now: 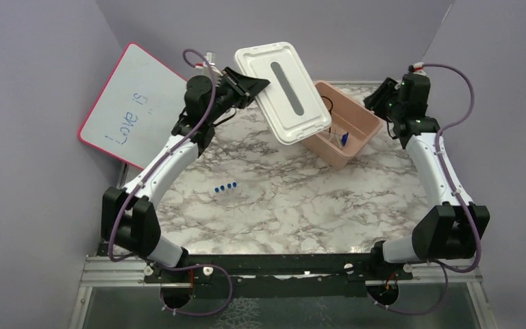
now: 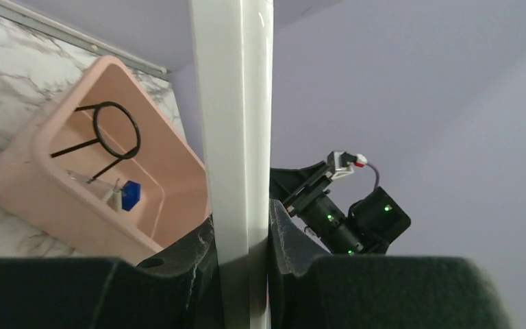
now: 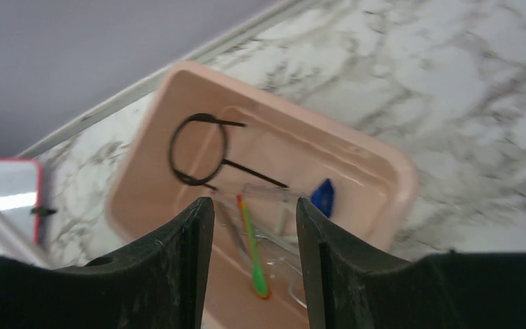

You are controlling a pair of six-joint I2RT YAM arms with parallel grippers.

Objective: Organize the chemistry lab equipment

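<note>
From above, we see the left gripper (image 1: 255, 85) clamped on one edge of the white lid (image 1: 284, 86). The lid hangs tilted in the air, partly over the pink bin (image 1: 359, 133). Held by so thin a margin, it could twist in the grip or slip and drop onto what lies in the bin. The right gripper (image 1: 378, 101) hovers at the bin's far side with its jaws apart. Four blue caps (image 1: 226, 187) lie in a row on the marble table (image 1: 301, 205), well apart from the bin, so closing the bin now would leave them out. The whiteboard (image 1: 133, 103) leans just beside the left arm, and we judge that a wide swing could knock it.

In the left wrist view the lid (image 2: 233, 103) runs edge-on between the closed fingers (image 2: 202, 253). Below it the black ring stand (image 2: 113, 130) rests in the bin (image 2: 20, 178) beside a blue piece (image 2: 130, 195). If the ring reaches above the rim, the lid may not seat, though we cannot tell its height.

In the right wrist view the fingers (image 3: 192, 240) stand apart with nothing between them, above the ring stand (image 3: 195, 151), an orange-green stick (image 3: 252, 253) and clear glass tubes (image 3: 267, 195). A careless descent here could press on the glass and crack it.
</note>
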